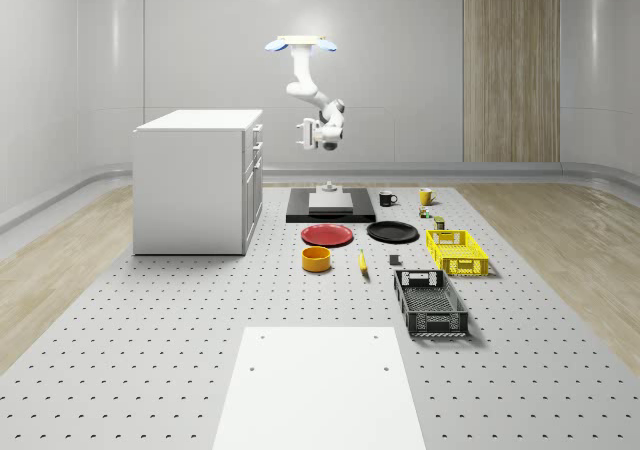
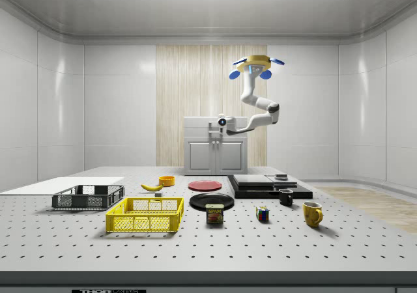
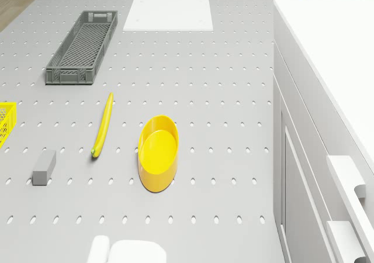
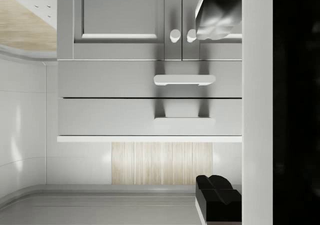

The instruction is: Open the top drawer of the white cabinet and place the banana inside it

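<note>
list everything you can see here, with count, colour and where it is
white cabinet: 1, white, whole-scene view's left, drawers shut
banana: 1, yellow, on the table beside the bowl
bowl: 1, yellow-orange, between banana and cabinet
plates: 2, red plate and black plate, side by side
baskets: 2, yellow basket and grey basket, whole-scene view's right
mugs: 2, black mug and yellow mug
can: 1, dark with yellow label, by the yellow basket
cube: 1, multicoloured
grey block: 1, near the banana
black platform: 1, beyond the plates
white sheet: 1, near edge
drone: 1, hovering beside the cabinet
tool: 1, white, level with the drawers
</note>
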